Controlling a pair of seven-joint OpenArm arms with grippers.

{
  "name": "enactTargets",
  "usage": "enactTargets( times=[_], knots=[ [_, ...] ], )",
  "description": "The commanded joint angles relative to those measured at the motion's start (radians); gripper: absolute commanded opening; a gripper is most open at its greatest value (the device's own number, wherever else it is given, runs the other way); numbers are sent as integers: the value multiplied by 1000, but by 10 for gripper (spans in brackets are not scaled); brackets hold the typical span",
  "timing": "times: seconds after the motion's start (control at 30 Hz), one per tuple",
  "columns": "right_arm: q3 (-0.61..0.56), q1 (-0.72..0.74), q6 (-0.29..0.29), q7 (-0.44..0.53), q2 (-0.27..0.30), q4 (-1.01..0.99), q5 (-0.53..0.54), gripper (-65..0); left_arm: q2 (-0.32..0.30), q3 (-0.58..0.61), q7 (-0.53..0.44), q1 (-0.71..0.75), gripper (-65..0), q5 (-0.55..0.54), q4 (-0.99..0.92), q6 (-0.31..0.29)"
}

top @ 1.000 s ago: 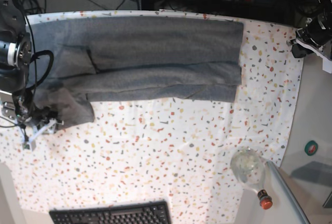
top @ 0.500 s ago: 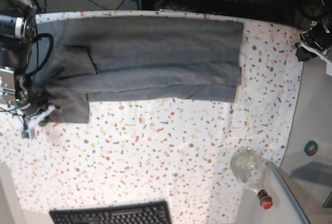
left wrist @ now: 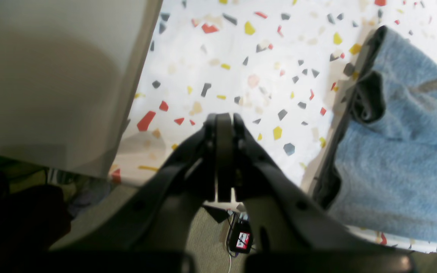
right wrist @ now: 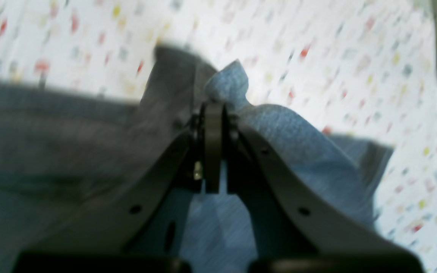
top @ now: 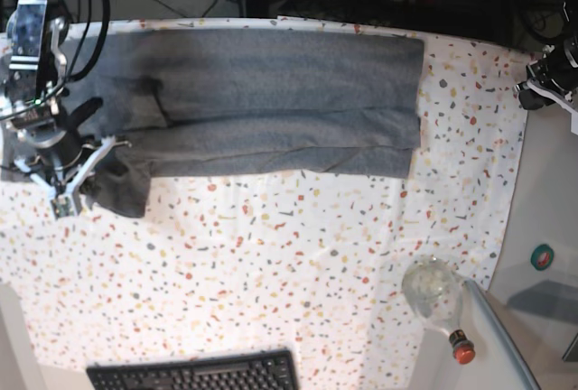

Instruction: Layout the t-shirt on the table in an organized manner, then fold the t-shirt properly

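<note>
The heather-grey t-shirt (top: pixel 271 101) lies as a long folded band across the far part of the flecked white table (top: pixel 271 264). My right gripper (top: pixel 83 178) is at the band's left end, shut on a bunched bit of the fabric (right wrist: pixel 228 85), holding it a little above the cloth. My right gripper (right wrist: pixel 212 110) shows its jaws closed with cloth pinched at the tips. My left gripper (left wrist: pixel 224 119) is shut and empty above the table's edge, apart from the shirt's right end (left wrist: pixel 396 159). In the base view my left gripper (top: pixel 535 90) sits at the far right edge.
A clear bottle (top: pixel 433 292) with a red cap lies at the front right, its body on the flecked table top. A black keyboard (top: pixel 194 372) sits at the front edge. A green tape roll (top: pixel 542 256) lies at right. Cables run behind the table.
My right gripper has moved toward the far side and a little right, drawing the shirt's left end with it. The left arm has hardly moved.
</note>
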Motion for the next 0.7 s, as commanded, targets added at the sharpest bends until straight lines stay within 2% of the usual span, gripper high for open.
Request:
enactTargets(
  times=[0.0,0.2,0.4,0.67],
  knots=[
    [4,-1,-2,22,-5,52,11,-650,-22,-8,-16,-4,-650,-11,13,-3],
    [4,-116,-2,19,-54,96,10,-650,-50,-8,-16,-4,-650,-11,13,-3],
    [4,-204,-2,21,-56,119,11,-650,-73,-8,-18,-4,-650,-11,13,-3],
    [4,-297,1,21,-56,147,13,-650,-74,-8,-18,-5,-650,-11,13,-3]
  ],
)
